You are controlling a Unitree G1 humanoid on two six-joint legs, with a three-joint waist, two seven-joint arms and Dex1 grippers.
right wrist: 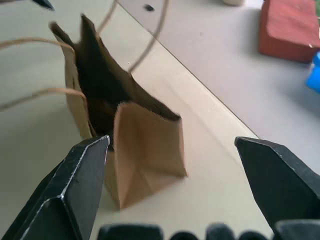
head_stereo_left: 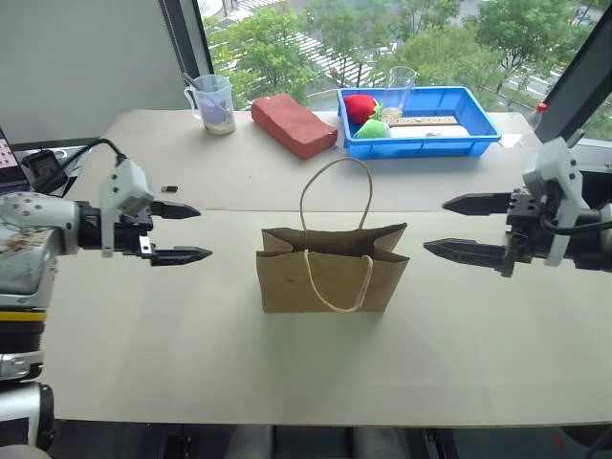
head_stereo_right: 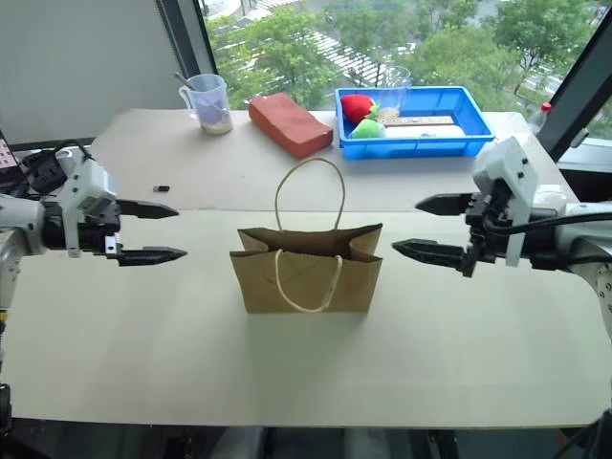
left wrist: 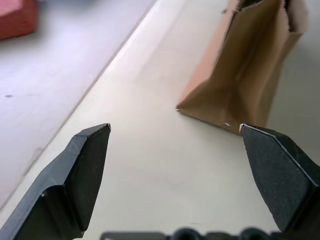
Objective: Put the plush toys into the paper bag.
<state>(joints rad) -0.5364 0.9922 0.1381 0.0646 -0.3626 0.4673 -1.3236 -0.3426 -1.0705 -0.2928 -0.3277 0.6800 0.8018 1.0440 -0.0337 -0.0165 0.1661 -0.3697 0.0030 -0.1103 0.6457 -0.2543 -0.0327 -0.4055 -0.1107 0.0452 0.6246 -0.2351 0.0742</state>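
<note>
Both black two-fingered grippers, left (head_stereo_left: 182, 232) and right (head_stereo_left: 457, 227), hang spread wide and empty, flanking the upright brown kraft paper bag (head_stereo_left: 330, 270) mid-table, whose light body could topple if a withdrawing finger snags its cord handles.

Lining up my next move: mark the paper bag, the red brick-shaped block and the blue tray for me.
paper bag (head_stereo_left: 330, 277), left eye view, middle of its front panel.
red brick-shaped block (head_stereo_left: 293, 125), left eye view, centre of its top face.
blue tray (head_stereo_left: 421, 146), left eye view, its near outer wall.
</note>
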